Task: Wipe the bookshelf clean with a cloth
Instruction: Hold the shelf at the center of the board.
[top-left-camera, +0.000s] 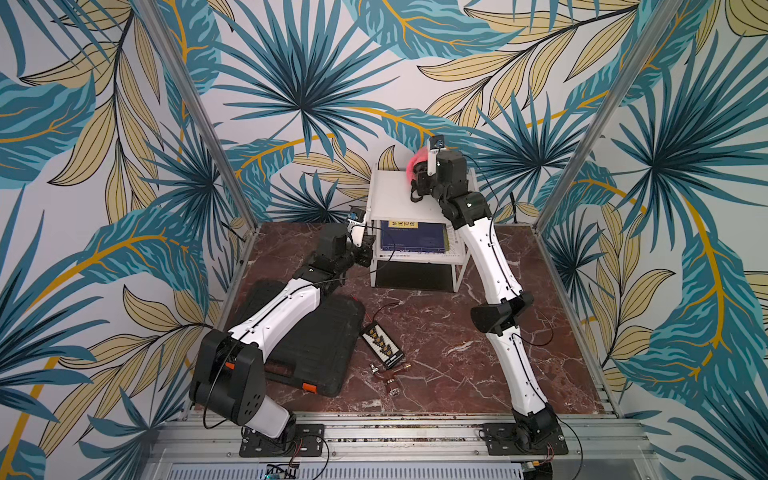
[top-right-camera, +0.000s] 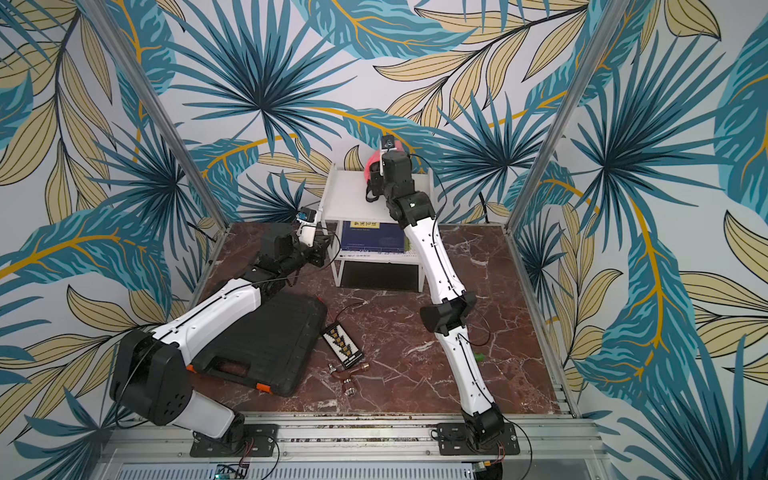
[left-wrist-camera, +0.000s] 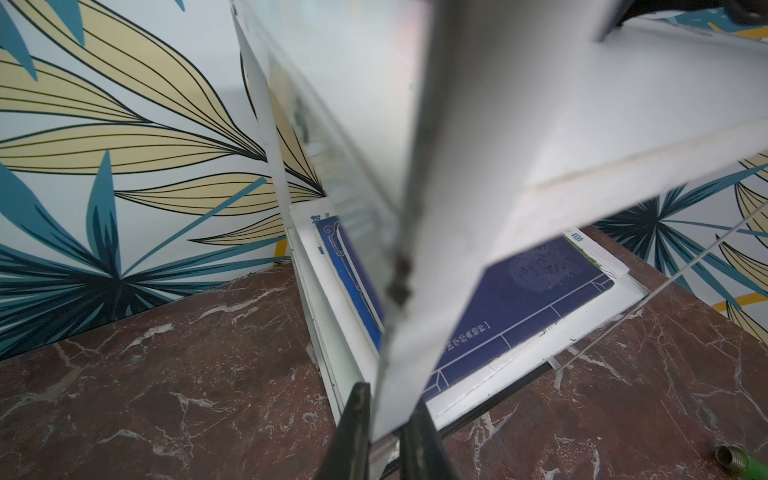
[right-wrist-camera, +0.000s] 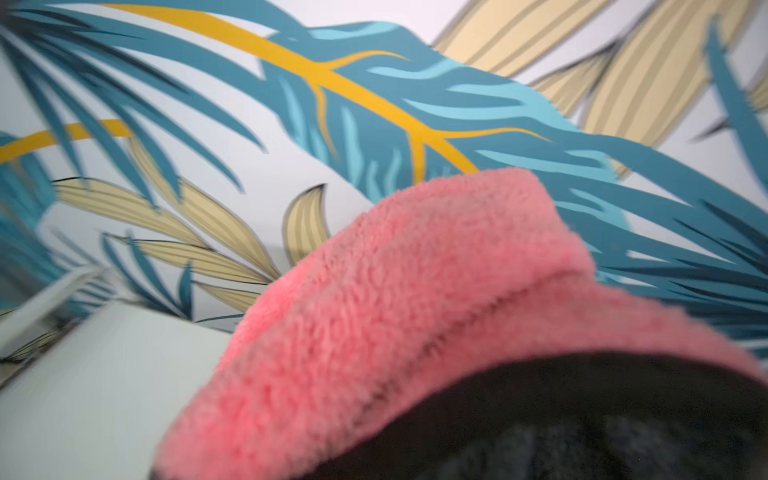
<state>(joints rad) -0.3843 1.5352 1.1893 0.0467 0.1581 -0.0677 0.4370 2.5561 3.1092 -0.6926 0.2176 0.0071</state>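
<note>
Pinching bunched cloth (top-left-camera: 414, 165) in right claw (top-left-camera: 419, 176) over middle of back edge of bookshelf top at tabletop's far edge, with bare top left and nearward of cloth for likely next sweep; clamping bookshelf's near-left leg in left claw (left-wrist-camera: 386, 405).

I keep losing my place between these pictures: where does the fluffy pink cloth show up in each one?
In a top view: the cloth is at the back of the bookshelf, on its top level.
In a top view: the cloth is in the same spot on the bookshelf.
Left wrist: not in it.
Right wrist: the cloth fills much of the picture, close up.
Shared landmark: the bookshelf's flat white top, seen in all four.
</note>
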